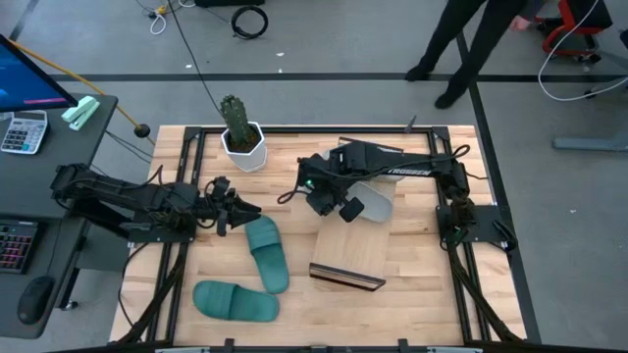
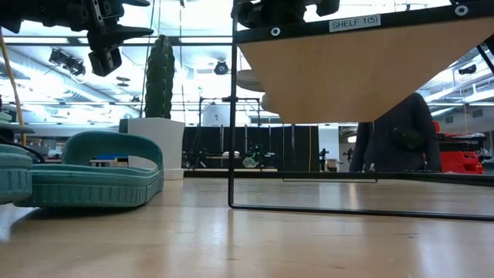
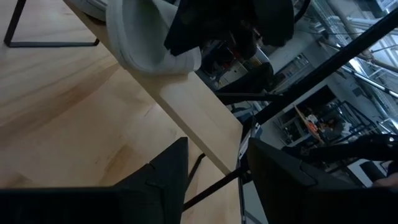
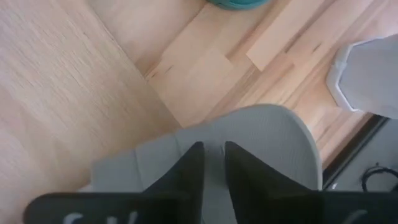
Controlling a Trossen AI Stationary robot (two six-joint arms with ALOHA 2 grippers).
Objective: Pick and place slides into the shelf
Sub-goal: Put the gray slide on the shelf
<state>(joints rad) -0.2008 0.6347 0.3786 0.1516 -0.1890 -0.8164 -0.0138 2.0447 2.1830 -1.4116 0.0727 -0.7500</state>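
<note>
From overhead, you lose part of the grey slide (image 1: 376,204) under the right arm, but a large pale piece pokes out past the right tool (image 1: 339,203) at the far end of the shelf (image 1: 351,257). Down low, the shelf's plank runs off the top and right edges and the nearer teal slide (image 2: 14,176) is cut by the left edge. The person (image 1: 471,44) beyond the tabletop shows legs only, cropped at the top.

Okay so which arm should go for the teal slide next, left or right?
Probably the left. The left gripper hangs part open high above the nearest teal slide, while the right gripper is shut on a grey slide over the shelf.
</note>
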